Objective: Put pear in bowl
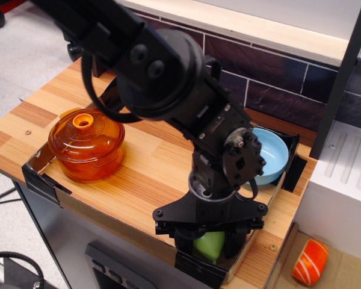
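Green pear half hidden between end effector fingers, grip unclear, arm covering bowl's left side

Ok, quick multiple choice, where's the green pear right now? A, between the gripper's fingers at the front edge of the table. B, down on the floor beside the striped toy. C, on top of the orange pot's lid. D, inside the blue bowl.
A: the pear sits between the black fingers of the gripper near the table's front edge, while the bowl behind the arm shows nothing in the part that is visible.
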You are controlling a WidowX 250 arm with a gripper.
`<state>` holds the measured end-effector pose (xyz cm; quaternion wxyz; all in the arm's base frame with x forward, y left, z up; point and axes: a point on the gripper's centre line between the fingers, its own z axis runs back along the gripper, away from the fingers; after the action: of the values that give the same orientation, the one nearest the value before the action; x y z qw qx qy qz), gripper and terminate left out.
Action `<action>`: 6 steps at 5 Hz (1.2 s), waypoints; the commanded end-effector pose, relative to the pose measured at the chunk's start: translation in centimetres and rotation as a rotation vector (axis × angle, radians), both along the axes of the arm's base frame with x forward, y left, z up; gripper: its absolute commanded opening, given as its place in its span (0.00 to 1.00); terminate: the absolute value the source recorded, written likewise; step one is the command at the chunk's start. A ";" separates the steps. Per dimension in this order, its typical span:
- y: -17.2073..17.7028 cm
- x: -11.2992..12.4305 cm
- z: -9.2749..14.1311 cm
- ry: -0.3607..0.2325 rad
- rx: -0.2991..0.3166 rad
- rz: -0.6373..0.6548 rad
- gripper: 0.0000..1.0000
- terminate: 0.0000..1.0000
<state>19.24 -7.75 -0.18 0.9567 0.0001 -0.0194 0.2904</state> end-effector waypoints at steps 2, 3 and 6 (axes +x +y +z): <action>1.1 1.2 7.2 -0.070 -0.040 0.052 0.00 0.00; 1.6 2.5 9.1 -0.060 -0.051 0.086 0.00 0.00; -0.2 10.7 10.7 -0.088 -0.077 0.188 0.00 0.00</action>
<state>29.32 -7.84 9.12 0.9268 -0.0332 -0.0317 0.3728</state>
